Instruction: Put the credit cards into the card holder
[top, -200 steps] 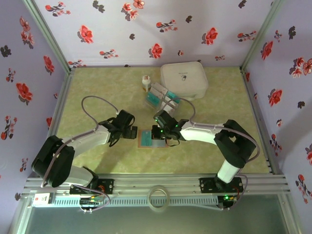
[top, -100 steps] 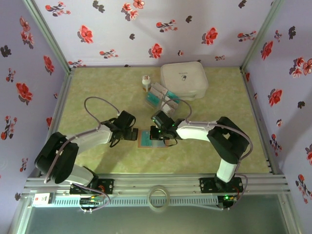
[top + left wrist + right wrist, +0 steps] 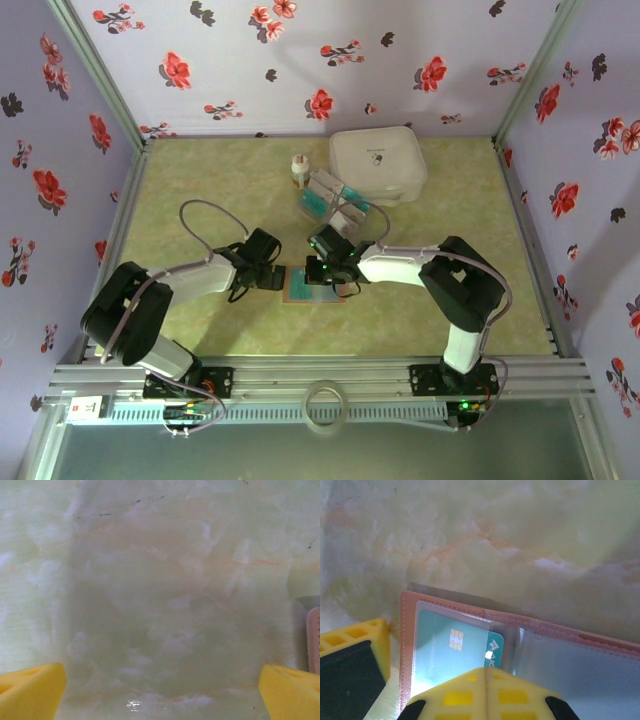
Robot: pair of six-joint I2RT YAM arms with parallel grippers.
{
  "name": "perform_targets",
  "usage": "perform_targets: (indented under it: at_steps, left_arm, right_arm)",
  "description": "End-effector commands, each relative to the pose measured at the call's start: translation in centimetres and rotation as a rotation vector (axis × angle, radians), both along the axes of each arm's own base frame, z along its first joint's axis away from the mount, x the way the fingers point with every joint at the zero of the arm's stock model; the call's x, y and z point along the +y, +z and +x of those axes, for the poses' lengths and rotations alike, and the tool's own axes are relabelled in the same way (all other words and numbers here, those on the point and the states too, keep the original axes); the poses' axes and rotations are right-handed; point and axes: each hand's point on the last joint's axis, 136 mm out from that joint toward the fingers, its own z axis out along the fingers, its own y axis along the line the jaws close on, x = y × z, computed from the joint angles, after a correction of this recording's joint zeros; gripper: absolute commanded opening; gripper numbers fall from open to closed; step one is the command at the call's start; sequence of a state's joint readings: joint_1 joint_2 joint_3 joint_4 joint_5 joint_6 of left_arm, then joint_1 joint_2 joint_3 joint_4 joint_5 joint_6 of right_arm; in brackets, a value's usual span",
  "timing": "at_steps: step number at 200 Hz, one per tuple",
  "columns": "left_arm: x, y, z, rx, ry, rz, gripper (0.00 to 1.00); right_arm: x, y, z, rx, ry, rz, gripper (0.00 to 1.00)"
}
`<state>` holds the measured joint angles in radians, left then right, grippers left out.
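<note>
The card holder lies open on the table, reddish-brown with clear sleeves. A teal credit card sits in its left sleeve, with its right end sticking out of the sleeve's mouth. My right gripper is shut, its tips pressed together right at the card's near edge, holding nothing. It shows above the holder's right half. My left gripper is wide open at the holder's left edge; between its fingertips is bare table. More credit cards lie in a loose pile farther back.
A large white zip case stands at the back, with a small white bottle to its left. A sliver of the holder's edge shows at the right of the left wrist view. Flowered walls close in the table.
My right gripper and its forearm have shifted a little to the left over the holder. The left gripper has crept slightly toward the holder's edge. Both jaws stand as before.
</note>
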<state>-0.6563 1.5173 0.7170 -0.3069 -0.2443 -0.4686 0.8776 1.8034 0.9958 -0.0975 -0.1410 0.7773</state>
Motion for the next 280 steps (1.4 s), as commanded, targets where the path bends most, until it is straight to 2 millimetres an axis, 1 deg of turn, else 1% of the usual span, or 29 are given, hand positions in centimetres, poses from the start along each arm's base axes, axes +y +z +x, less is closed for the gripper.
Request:
perform_targets:
  at_steps: [1,67,85,103,125,134,150,160,171,185,211,231,251,280]
  left_arm:
    - [0.0,-1.0,-0.4,0.028,-0.008,0.012,1.0]
    - [-0.4,-1.6,-0.7,0.037,-0.017,0.011,1.0]
    - [-0.5,-1.6,-0.7,0.036,-0.019,0.009,1.0]
    - [-0.5,-1.3,-0.6,0.031,-0.02,0.007,1.0]
    - [-0.5,-0.4,-0.4,0.016,-0.023,0.007,1.0]
    - [-0.3,0.1,-0.3,0.006,-0.022,0.009,1.0]
    - [0.0,1.1,-0.2,-0.01,-0.016,0.011,1.0]
    - [0.2,1.6,-0.2,-0.02,-0.013,0.009,1.0]
    - [0.2,2.3,-0.1,-0.029,-0.01,0.001,1.0]
    - [0.1,3.1,-0.1,-0.04,-0.003,-0.016,1.0]
    - [-0.7,4.4,-0.1,-0.054,0.01,-0.072,1.0]
    - [-1.7,5.1,-0.1,-0.061,0.01,-0.119,1.0]
    - [-3.3,5.4,-0.2,-0.063,-0.002,-0.162,1.0]
    - [-5.2,5.0,-0.6,-0.046,-0.017,-0.183,1.0]
  right_arm:
    - [0.6,0.0,0.3,0.001,0.023,0.008,0.0]
    - [1.4,0.1,0.2,0.015,0.041,0.02,0.0]
    - [1.4,0.6,0.3,0.008,0.041,0.023,0.0]
    - [1.2,1.7,0.3,-0.012,0.042,0.028,0.0]
    - [0.2,3.6,0.8,-0.05,0.027,0.031,0.0]
    - [-0.5,4.4,1.0,-0.066,0.017,0.034,0.03]
    - [-2.1,5.1,1.3,-0.08,-0.007,0.021,0.12]
    - [-3.1,5.3,1.4,-0.084,-0.023,0.018,0.16]
    - [-4.3,5.2,1.5,-0.082,-0.038,0.008,0.18]
    - [-5.6,4.8,1.5,-0.073,-0.052,-0.002,0.18]
    - [-6.9,4.2,1.3,-0.065,-0.052,-0.011,0.17]
    - [-7.0,3.5,1.1,-0.053,-0.04,0.003,0.15]
    - [-6.8,2.8,0.9,-0.039,-0.03,0.022,0.13]
    - [-6.5,2.0,0.7,-0.021,-0.028,0.035,0.11]
